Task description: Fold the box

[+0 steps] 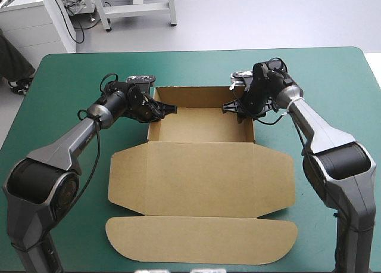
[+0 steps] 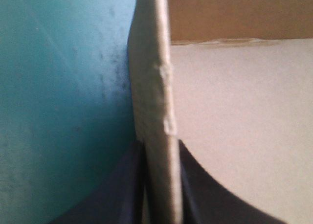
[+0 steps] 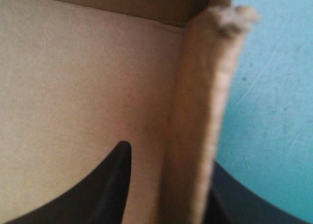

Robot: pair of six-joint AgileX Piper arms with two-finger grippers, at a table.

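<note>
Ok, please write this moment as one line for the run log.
box: open tray, lid flat | left gripper: opening, astride left wall | right gripper: open, astride right wall

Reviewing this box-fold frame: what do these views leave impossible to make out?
High view: how the left gripper and right gripper meet the box is too small to judge.
Right wrist view: the outer finger has its tip hidden behind the right wall.
Left wrist view: the left wall is blurred close up, and most of the tray is cut off.
</note>
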